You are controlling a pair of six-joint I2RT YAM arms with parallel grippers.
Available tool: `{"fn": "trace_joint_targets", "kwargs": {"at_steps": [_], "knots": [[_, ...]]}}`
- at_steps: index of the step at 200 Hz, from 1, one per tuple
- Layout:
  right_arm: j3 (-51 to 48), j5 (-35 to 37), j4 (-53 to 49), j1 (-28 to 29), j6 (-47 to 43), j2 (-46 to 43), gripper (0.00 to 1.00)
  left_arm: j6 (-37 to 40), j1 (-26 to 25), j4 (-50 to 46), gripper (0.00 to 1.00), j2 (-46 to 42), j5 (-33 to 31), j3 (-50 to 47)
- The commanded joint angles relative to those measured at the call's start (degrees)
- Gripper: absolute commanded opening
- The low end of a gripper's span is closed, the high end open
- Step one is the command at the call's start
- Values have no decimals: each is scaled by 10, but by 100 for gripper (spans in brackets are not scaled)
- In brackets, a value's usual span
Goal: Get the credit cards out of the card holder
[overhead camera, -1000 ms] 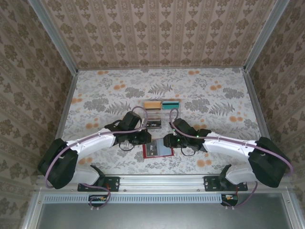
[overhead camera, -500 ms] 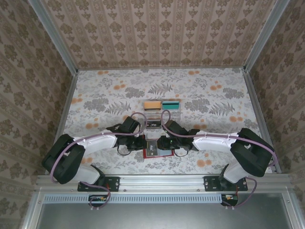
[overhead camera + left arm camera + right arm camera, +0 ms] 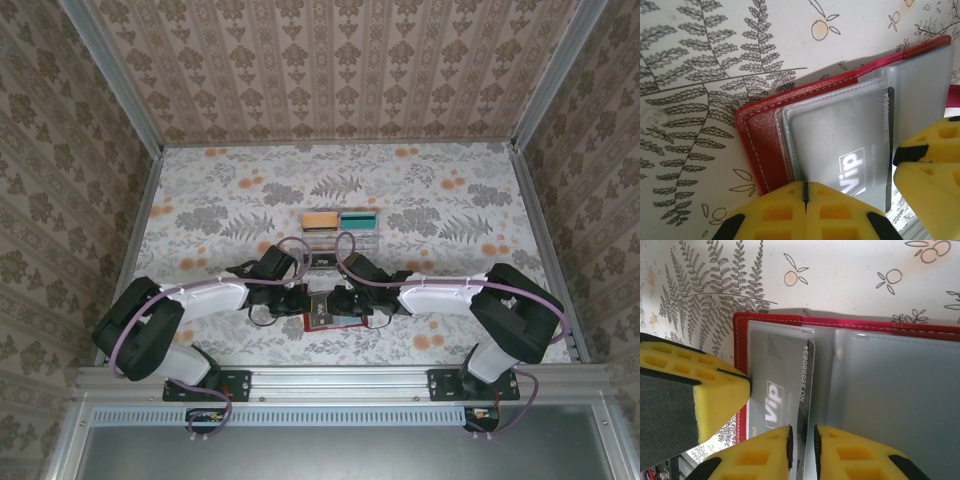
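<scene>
We count one red card holder (image 3: 322, 323), open at the near edge of the table (image 3: 420, 200), and one grey card (image 3: 782, 375) marked "Vip" inside it. Our left gripper (image 3: 805, 192) is clenched on the card holder's clear sleeve; our right gripper (image 3: 802, 440) straddles the card's edge
</scene>
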Motion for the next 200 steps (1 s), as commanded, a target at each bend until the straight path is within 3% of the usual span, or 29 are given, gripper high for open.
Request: {"fn": "trace_joint_targets", "kwargs": {"at_steps": [1, 154, 200], "knots": [[5, -16, 16, 3, 12, 11, 21, 3, -4, -19, 0, 12, -9, -7], [2, -12, 8, 3, 25, 24, 22, -1, -13, -17, 0, 11, -14, -8], [-1, -29, 38, 2, 33, 31, 13, 0, -13, -15, 0, 14, -13, -5]]}}
